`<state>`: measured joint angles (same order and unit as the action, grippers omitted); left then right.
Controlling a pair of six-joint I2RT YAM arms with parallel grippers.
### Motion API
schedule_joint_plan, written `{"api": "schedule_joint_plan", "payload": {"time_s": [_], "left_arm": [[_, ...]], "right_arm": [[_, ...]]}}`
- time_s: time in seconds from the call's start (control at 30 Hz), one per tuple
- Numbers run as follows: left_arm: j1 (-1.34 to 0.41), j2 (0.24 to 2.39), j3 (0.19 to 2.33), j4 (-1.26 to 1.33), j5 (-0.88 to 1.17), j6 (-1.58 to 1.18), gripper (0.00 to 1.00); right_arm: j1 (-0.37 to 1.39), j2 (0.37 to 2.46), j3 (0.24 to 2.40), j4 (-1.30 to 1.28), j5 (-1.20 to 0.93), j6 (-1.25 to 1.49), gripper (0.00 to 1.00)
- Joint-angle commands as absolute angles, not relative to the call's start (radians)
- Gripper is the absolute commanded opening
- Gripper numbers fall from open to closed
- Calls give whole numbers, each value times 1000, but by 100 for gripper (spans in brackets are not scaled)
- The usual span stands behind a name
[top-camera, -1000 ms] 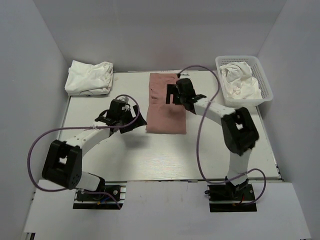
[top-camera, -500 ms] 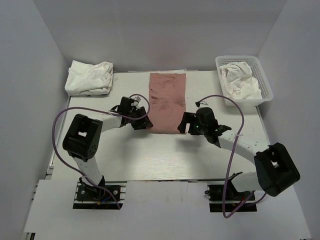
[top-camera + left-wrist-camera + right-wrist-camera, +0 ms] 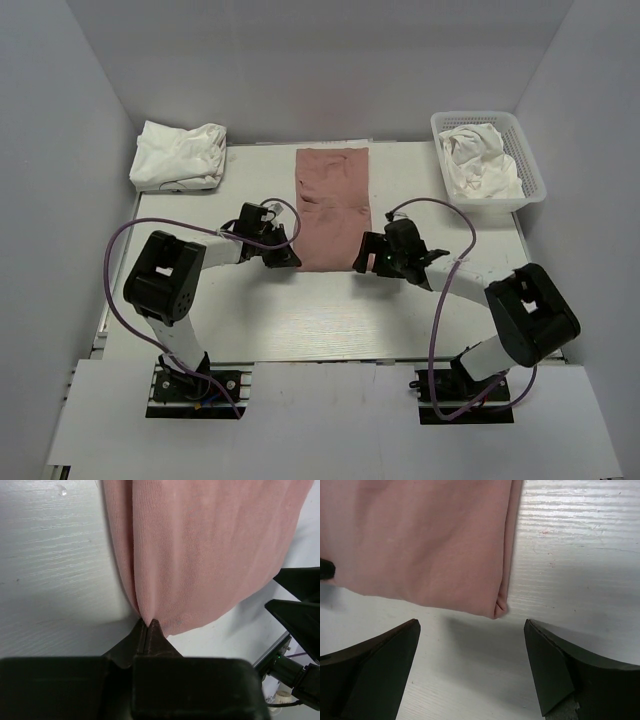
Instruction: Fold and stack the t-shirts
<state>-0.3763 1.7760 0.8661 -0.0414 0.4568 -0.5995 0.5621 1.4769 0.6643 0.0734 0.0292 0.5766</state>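
Our left gripper [image 3: 148, 622] is pressed together on the pink shirt [image 3: 200, 545], pinching a pucker of cloth at its near-left corner. Our right gripper [image 3: 471, 625] stands spread, with the shirt's near-right corner just ahead of the gap between its fingers and not yet touched. The shirt lies flat on the table [image 3: 300, 320] as a long strip running away from us, both arms reaching low to its near end.

We judge that we are taking hold of the near hem for a crosswise fold. Next, the right gripper needs to ease forward over its corner and close on all the layers. Then both should lift together and carry the hem toward the far end, keeping level so the strip does not skew.

Far-left of the shirt lies a pile of white shirts [image 3: 180, 155]. Far-right of it is a basket [image 3: 530, 190] holding more white cloth [image 3: 480, 160]. Neither stands in the fold's path. The right arm's purple cable [image 3: 430, 200] loops just right of the shirt and could brush it as we lift
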Motion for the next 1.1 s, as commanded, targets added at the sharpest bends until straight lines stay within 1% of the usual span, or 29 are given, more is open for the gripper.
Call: {"api": "schedule_joint_plan", "payload": {"time_s": [0.0,0.03,0.07,0.1,0.13,0.17,0.2,0.27,0.3,0.37,0.4,0.5,0.53,0.6,0.63,0.67,0.7,0.77,0.8,0.93,1.07], "left_arm": [[-382,1741,847,-48,480,-584,0],[-382,1732,838,-48,480,-584,0],[-382,1732,838,-48,480,-584,0],[-382,1717,838,-48,480,-574,0],[-382,1706,828,-48,480,-574,0],[-382,1706,828,-48,480,-574,0],[-382,1697,828,-48,480,-574,0],[-382,1697,828,-38,489,-574,0],[-382,1686,828,-38,489,-574,0],[-382,1677,828,-38,511,-574,0],[-382,1657,828,-38,520,-574,0],[-393,1606,793,-48,488,-583,0],[-402,1561,773,-61,488,-592,0],[-414,1499,753,-90,488,-592,0],[-431,1424,727,-91,488,-604,0],[-446,1384,712,-106,488,-604,0],[-446,1344,700,-115,488,-618,0],[-468,1237,678,-136,459,-640,0],[-468,1208,667,-146,459,-640,0],[-477,1123,676,-156,440,-661,0],[-477,1123,765,-166,378,-672,0]], "right_arm": [[557,1505,707,107,26,594,89],[557,1531,712,104,35,595,87],[555,1542,727,106,38,588,82],[554,1552,732,112,37,584,80],[555,1563,738,112,41,581,80],[558,1587,747,115,41,577,76],[555,1594,753,117,41,572,59],[555,1603,770,104,29,565,42],[557,1600,769,95,26,566,25],[557,1568,753,81,28,566,15],[560,1559,747,74,23,566,9],[563,1471,691,61,18,563,2],[561,1435,681,55,-44,558,0],[568,1366,661,17,-75,537,0],[575,1347,658,-30,-87,534,0],[578,1327,657,-46,-139,529,0],[581,1265,652,-84,-149,531,0],[594,1220,655,-148,-178,525,0],[595,1156,663,-167,-176,517,0],[595,1088,750,-265,-129,502,0],[585,1109,834,-284,-123,506,0]]}}
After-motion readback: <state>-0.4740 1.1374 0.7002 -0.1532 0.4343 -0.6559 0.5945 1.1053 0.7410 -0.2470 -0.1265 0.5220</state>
